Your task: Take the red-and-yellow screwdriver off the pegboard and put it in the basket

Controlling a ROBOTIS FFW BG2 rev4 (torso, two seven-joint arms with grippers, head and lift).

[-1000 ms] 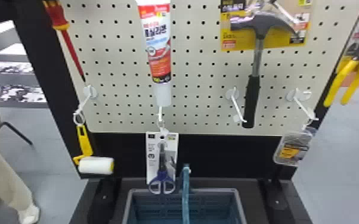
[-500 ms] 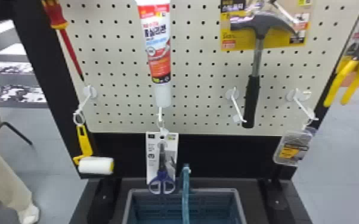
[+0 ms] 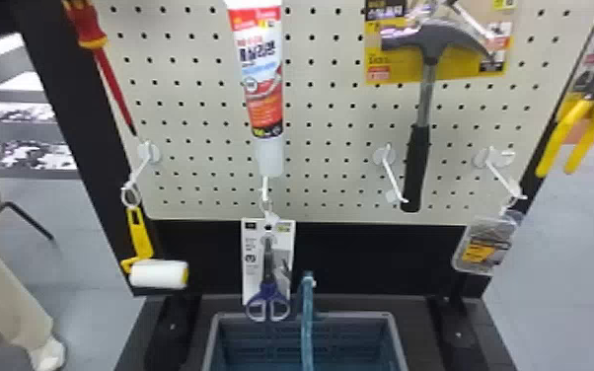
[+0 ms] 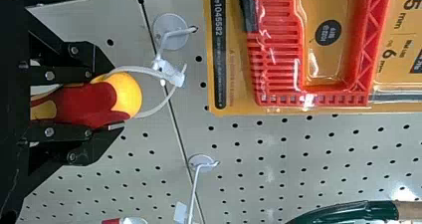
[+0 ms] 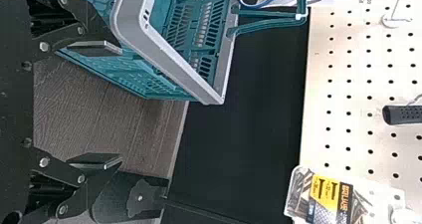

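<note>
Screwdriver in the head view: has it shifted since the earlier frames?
Yes, slightly: the screwdriver has moved a little toward the robot's left. The left gripper holds its handle now. The hammer, tube, scissors and basket stayed put.

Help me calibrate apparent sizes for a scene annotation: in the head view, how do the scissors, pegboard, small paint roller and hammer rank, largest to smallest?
1. Pegboard, by far
2. Hammer
3. Paint roller, handle included
4. Scissors, without their card

This ranks apparent size only, since distances from the camera may differ.
</note>
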